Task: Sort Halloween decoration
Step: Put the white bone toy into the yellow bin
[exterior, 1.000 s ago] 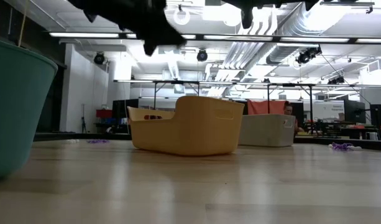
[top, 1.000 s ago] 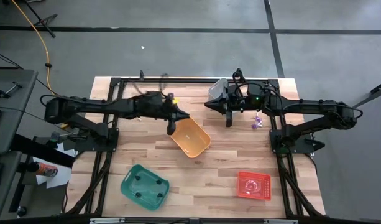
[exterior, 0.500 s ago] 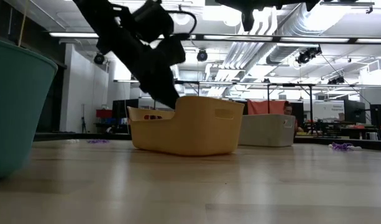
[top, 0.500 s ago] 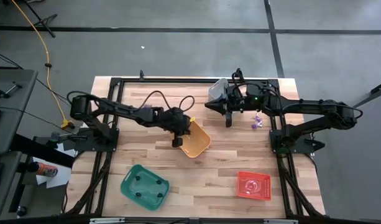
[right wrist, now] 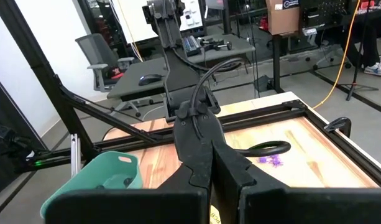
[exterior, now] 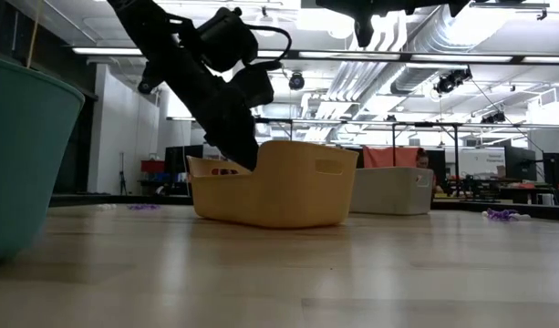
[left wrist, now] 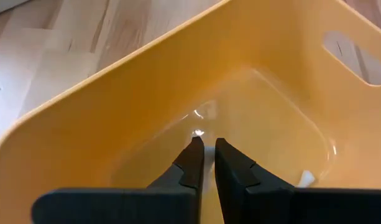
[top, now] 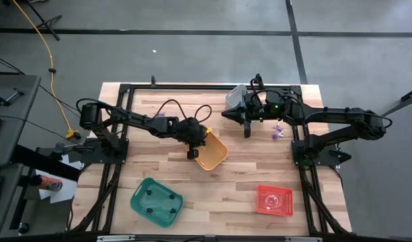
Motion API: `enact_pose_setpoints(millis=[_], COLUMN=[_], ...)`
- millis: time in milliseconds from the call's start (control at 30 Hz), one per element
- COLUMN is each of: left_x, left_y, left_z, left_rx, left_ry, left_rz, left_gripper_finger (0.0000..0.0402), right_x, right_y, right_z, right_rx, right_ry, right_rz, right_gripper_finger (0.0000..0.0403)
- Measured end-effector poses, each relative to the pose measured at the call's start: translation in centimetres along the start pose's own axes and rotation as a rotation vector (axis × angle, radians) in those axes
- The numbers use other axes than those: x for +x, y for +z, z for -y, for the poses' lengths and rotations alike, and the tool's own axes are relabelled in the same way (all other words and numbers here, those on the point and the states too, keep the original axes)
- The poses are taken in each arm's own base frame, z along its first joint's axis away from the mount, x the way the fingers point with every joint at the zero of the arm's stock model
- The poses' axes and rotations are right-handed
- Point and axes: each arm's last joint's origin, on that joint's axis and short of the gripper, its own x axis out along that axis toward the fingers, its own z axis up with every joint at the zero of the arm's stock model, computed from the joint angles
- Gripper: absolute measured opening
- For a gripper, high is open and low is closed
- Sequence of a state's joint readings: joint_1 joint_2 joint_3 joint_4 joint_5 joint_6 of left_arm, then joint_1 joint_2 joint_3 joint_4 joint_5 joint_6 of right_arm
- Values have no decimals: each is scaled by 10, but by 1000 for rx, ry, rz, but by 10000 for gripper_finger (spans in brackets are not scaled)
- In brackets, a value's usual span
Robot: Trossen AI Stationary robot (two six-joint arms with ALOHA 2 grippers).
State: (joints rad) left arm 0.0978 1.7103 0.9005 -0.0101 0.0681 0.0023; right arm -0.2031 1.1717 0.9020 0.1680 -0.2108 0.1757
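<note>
My left gripper (left wrist: 209, 144) reaches down into the orange bin (top: 207, 149) at its left end. Its fingers are shut and a small whitish thing shows between them. I cannot tell whether the tips touch the bin's floor. A small whitish trinket (left wrist: 306, 179) lies on that floor, apart from the fingers. Purple trinkets (top: 277, 131) lie on the table beside the left arm (top: 160, 115) and by the right arm. My right gripper (top: 246, 131) hangs shut above the table near the grey bin (top: 235, 96).
A green bin (top: 156, 201) stands near the table's near-left corner and a red bin (top: 274, 200) near the near-right corner. Black frame rails run along the table's far edge and sides. Bare wood lies between the orange bin and the near bins.
My left gripper has swung toward the near edge and come down from above the table into the orange bin's left end, most of it in the first half second. The bins have stayed in place.
</note>
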Motion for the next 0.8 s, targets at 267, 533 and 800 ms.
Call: enact_pose_setpoints(millis=[267,533,800], left_x=[-5,-60,-173], left_y=[5,45,67], left_z=[0,-16,-37], left_rx=[-45,-27,-97], left_ry=[7,66,175], left_rz=[10,53,410], left_gripper_finger=[103,163,162], right_x=[0,0,0], right_y=[0,-1,-1], right_z=[0,0,0], right_rx=[0,3,1], right_ry=[0,-2,-1], right_rz=[-3,-9,-6], right_gripper_finger=[2,2,2])
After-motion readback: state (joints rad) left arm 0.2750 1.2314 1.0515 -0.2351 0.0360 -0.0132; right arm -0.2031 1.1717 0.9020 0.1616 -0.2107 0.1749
